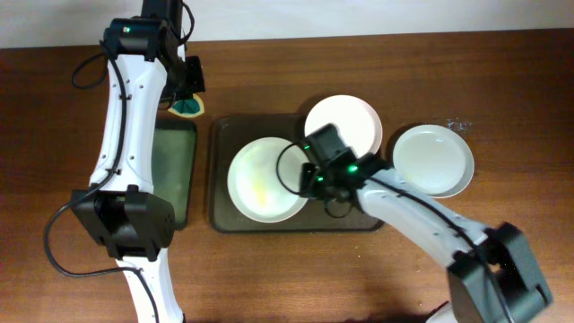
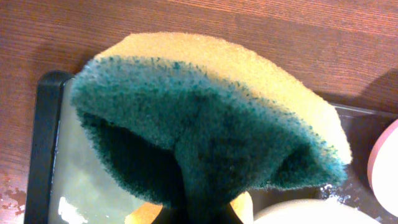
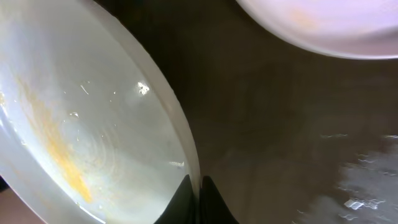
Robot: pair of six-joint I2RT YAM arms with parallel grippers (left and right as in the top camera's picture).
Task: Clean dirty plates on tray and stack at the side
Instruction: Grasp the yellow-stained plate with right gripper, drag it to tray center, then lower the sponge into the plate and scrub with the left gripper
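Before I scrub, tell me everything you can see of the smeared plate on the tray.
The smeared plate is round, white, shallow and glossy, with a yellowish streak inside. It sits open side up over the left half of the tray. The right end effector pinches its right rim; whether it is lifted cannot be told. The sponge is apart from it.

Soft even light; glare specks on blurred plate (image 3: 93, 124)
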